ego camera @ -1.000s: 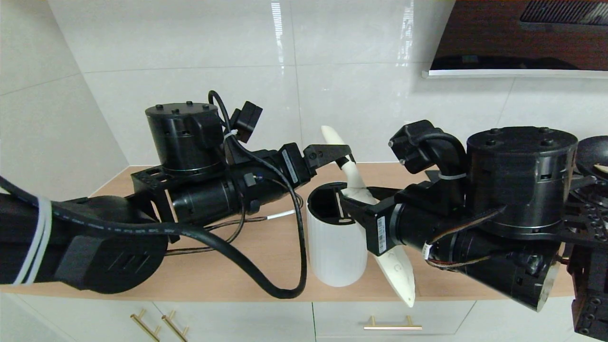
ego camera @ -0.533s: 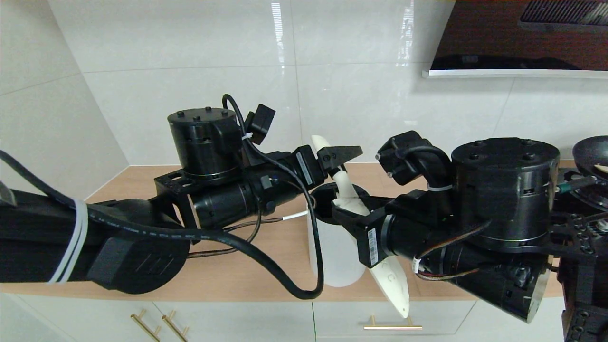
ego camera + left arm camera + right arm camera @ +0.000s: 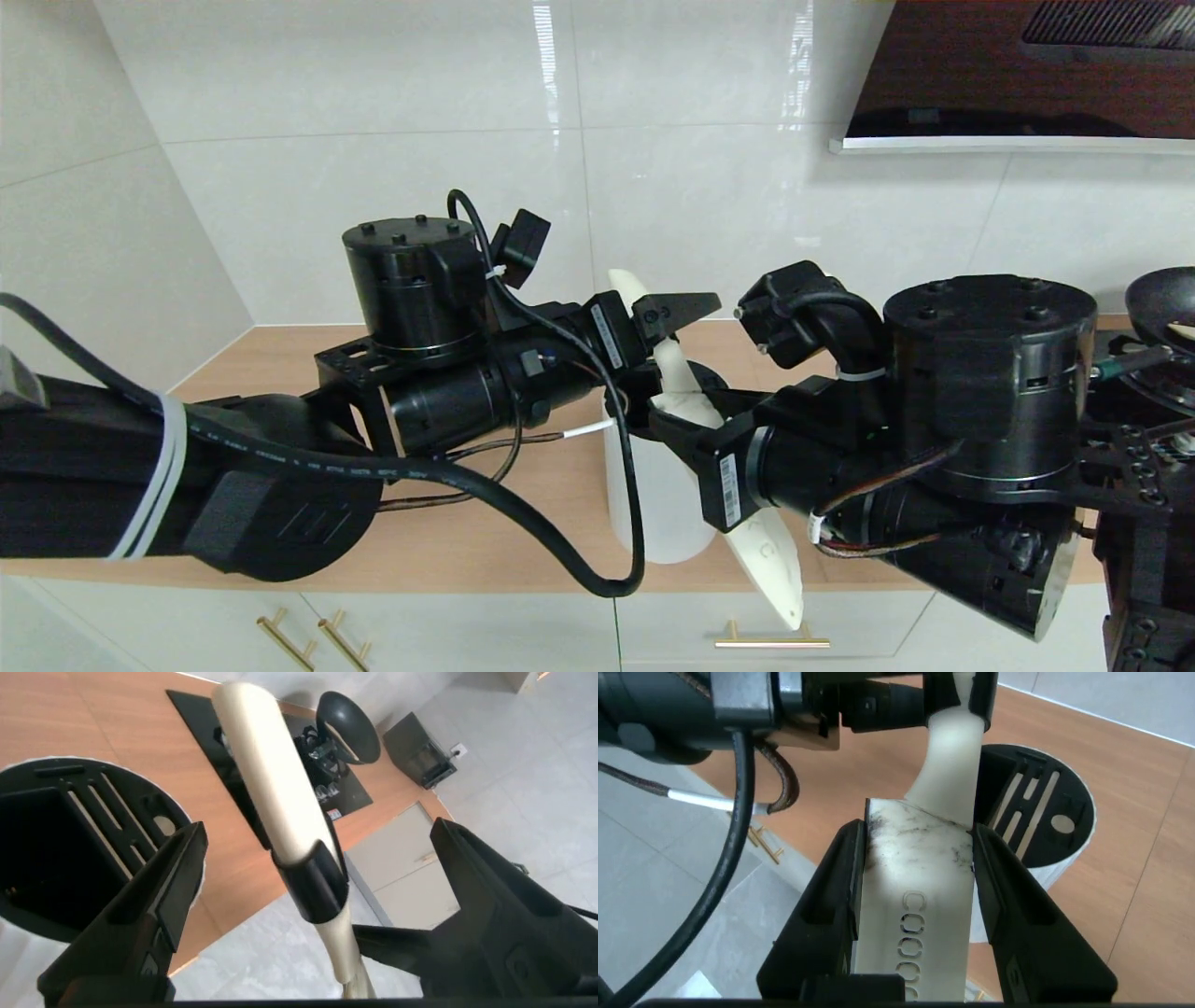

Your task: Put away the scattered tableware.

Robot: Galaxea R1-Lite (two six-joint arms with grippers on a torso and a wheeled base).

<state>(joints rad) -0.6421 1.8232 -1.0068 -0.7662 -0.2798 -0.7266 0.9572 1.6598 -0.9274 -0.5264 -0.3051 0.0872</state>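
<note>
Nearly home: spatula changes claws above the holder

White spatula (image 3: 767,560) hangs tilted in the air, handle up across the mouth of the white utensil holder (image 3: 658,504), blade low in front of it and not yet inside. The right gripper (image 3: 920,896) is clamped on the blade; the left gripper (image 3: 318,840) stands wide on either side of the handle. Over the past second the right arm drew the spatula leftward and slightly lower while the left slid on past the handle — a handover not yet done, with the drop into the holder on the wooden counter (image 3: 560,467) outstanding.
</note>
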